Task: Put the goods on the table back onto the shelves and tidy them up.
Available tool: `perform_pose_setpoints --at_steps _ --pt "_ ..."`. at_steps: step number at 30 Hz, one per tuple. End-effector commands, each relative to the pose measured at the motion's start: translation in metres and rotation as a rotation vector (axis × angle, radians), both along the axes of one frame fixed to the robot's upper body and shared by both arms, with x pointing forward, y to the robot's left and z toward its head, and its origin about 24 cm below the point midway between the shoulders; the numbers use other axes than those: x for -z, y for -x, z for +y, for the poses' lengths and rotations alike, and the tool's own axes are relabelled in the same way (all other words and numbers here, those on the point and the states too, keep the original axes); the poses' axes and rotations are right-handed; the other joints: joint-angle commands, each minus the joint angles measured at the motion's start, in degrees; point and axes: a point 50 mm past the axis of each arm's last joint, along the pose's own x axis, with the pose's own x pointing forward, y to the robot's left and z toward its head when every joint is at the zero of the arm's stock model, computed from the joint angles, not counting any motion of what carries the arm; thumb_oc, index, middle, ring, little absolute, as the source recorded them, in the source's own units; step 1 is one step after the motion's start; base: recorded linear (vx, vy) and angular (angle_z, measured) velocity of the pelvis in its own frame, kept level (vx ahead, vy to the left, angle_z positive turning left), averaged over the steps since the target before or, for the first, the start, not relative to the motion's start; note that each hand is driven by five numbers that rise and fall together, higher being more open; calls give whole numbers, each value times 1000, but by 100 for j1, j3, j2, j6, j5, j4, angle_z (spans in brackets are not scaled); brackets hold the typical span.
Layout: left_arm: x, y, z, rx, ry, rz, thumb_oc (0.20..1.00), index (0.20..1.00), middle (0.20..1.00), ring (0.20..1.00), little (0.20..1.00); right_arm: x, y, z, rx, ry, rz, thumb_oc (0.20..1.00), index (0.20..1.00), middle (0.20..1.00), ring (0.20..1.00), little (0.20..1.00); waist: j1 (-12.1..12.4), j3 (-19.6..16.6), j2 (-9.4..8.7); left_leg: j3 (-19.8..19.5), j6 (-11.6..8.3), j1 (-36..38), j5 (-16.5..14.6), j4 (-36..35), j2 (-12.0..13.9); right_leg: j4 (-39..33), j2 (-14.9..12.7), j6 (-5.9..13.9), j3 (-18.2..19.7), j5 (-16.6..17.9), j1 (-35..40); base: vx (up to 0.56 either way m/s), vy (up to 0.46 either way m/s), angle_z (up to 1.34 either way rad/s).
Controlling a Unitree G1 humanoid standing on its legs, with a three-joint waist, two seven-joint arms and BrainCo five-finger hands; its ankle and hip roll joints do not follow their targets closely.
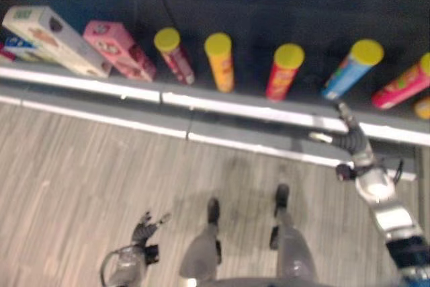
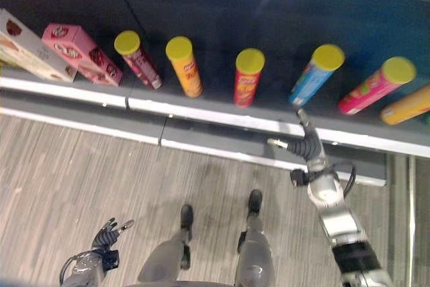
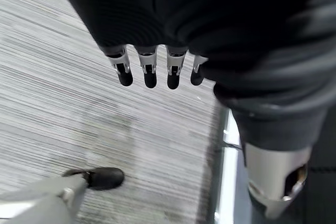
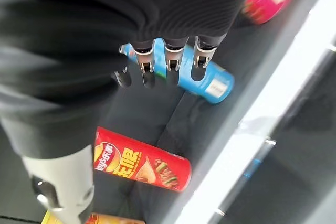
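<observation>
The long dark shelf with a white front edge point(image 2: 201, 115) carries a cream cardboard box point(image 1: 54, 39) and a pink cardboard box point(image 2: 80, 52) at its left end, then a row of yellow-lidded tube cans: maroon point(image 2: 138, 58), orange point(image 2: 185, 65), red point(image 2: 247, 76), blue point(image 2: 314, 74) and pink point(image 2: 375, 85). The right hand point(image 2: 306, 142) reaches out over the shelf's front edge just below the blue can, fingers relaxed and spread, holding nothing. The left hand point(image 2: 106, 234) hangs low over the striped grey floor point(image 2: 80, 179), well short of the shelf, fingers loosely straight.

Grey striped floor point(image 1: 80, 166) runs beneath a dark, white-edged shelf point(image 1: 228, 102).
</observation>
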Motion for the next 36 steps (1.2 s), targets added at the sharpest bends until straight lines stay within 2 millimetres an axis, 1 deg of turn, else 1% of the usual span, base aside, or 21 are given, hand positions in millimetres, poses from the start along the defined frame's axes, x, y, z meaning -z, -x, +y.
perform_pose_setpoints --at_steps 1,3,5,6,7,8,11,14,15,16,17,18,19,21,23,25,27,29,32,33,36 --pt "3 21 23 13 -67 92 1000 1000 1000 1000 1000 25 24 8 -199 -308 184 1000 1000 1000 1000 1000 -101 -407 -2 23 -455 202 -185 2 510 384 -466 655 -11 -634 571 141 75 -27" --pt "3 21 22 34 -56 90 1000 1000 1000 1000 1000 56 41 4 -187 -328 347 1000 1000 1000 1000 1000 -121 -516 -55 71 -432 356 -232 2 518 393 -441 656 30 -678 692 139 56 -38" --pt "1 17 19 40 -42 62 1000 1000 1000 1000 1000 123 78 -6 -43 -300 654 1000 1000 1000 1000 1000 -135 -685 -127 139 -398 576 -309 2 538 353 -424 669 86 -679 837 122 13 -30" --pt "1 17 20 40 -42 62 1000 1000 1000 1000 1000 123 78 -6 -43 -300 654 1000 1000 1000 1000 1000 -134 -684 -128 140 -398 577 -309 2 538 353 -424 669 86 -679 838 49 -17 -16" --pt "2 17 18 39 -45 60 1000 1000 1000 1000 1000 136 88 -6 -3 -298 709 1000 1000 1000 1000 1000 -130 -710 -133 139 -390 596 -316 2 548 346 -408 665 100 -683 845 11 -46 -19" --pt "1 16 17 23 -45 48 1000 1000 1000 1000 1000 151 93 -9 53 -220 770 1000 1000 1000 1000 1000 -117 -755 -141 162 -394 667 -331 2 586 310 -372 658 126 -683 876 11 -47 -21" --pt "2 14 12 18 -36 38 1000 1000 1000 1000 1000 162 98 -12 138 -225 801 1000 1000 1000 1000 1000 -133 -785 -133 197 -421 715 -317 31 675 325 -241 596 220 -795 914 4 -98 -14" --pt "3 10 5 18 -12 18 1000 1000 1000 1000 1000 175 111 -17 227 -211 874 1000 1000 1000 1000 1000 -124 -653 -163 68 -415 479 -492 802 814 353 -54 454 271 -997 1082 -63 -97 -1" --pt "4 10 1 18 -4 22 1000 1000 1000 1000 1000 178 112 -19 255 -213 888 1000 1000 1000 1000 1000 -99 -618 -167 -72 -398 462 -524 891 736 336 -62 463 288 -976 1107 -86 64 4" --pt "7 8 -6 42 5 33 1000 1000 1000 1000 1000 181 115 -23 323 -243 893 1000 1000 1000 1000 1000 -42 -589 -197 -620 -304 350 -657 902 329 362 -94 472 346 -915 1048 -92 223 2" --pt "12 11 -13 80 14 64 1000 1000 1000 1000 1000 185 118 -24 360 -248 906 1000 1000 1000 1000 1000 -86 -623 -188 -994 -113 395 -776 675 -12 454 -87 470 453 -843 945 -82 518 -45" --pt "17 18 -16 160 -8 132 1000 1000 1000 1000 1000 191 123 -23 400 -250 942 1000 1000 1000 1000 1000 -180 -717 -244 -748 72 619 -799 466 -240 521 -269 672 617 -576 833 -29 446 -81" --pt "17 18 -16 160 -8 132 1000 1000 1000 1000 1000 191 123 -23 400 -250 942 1000 1000 1000 1000 1000 -169 -711 -246 -737 73 630 -798 460 -240 521 -268 673 628 -575 835 -28 432 -149" --pt "16 14 -11 196 -46 150 1000 1000 1000 1000 1000 194 119 -15 382 -245 958 1000 1000 1000 1000 1000 -181 -659 -260 -450 217 776 -758 316 -291 865 -365 745 597 -345 603 -70 182 -123" --pt "15 11 -9 200 -55 145 1000 1000 1000 1000 1000 195 118 -9 374 -247 962 1000 1000 1000 1000 1000 -132 -590 -206 -299 265 860 -730 260 -257 1140 -401 673 265 -502 586 -69 108 -59" --pt "14 9 -8 194 -59 144 1000 1000 1000 1000 1000 199 123 -7 377 -241 988 1000 1000 1000 1000 1000 -81 -573 -142 -152 312 883 -684 221 -220 1446 -483 529 -191 -717 729 -73 67 -51" --pt "14 9 -8 182 -55 143 1000 1000 1000 1000 1000 202 128 -5 383 -241 1007 1000 1000 1000 1000 1000 -57 -589 -133 -109 315 884 -632 182 -211 1658 -461 478 -290 -807 831 -53 -2 -12" --pt "15 11 -7 167 -53 146 1000 1000 1000 1000 1000 205 137 -4 395 -243 1042 1000 1000 1000 1000 1000 0 -649 -186 -71 297 869 -620 157 -260 1414 -384 468 -238 -925 1096 -31 -48 5" --pt "15 13 -5 148 -51 145 1000 1000 1000 1000 1000 207 142 -4 406 -238 1062 1000 1000 1000 1000 1000 67 -732 -242 56 241 810 -617 176 -252 980 -388 490 -387 -938 1276 -17 -110 -16" --pt "16 14 -6 139 -47 148 1000 1000 1000 1000 1000 209 145 -5 412 -239 1079 1000 1000 1000 1000 1000 76 -813 -259 130 187 776 -608 207 -204 673 -310 512 -403 -936 1366 11 -136 -22" --pt "19 20 -9 155 -39 172 1000 1000 1000 1000 1000 208 150 -10 434 -244 1082 1000 1000 1000 1000 1000 46 -892 -259 230 44 847 -562 201 4 449 -149 457 -391 -992 1566 42 -180 -18"
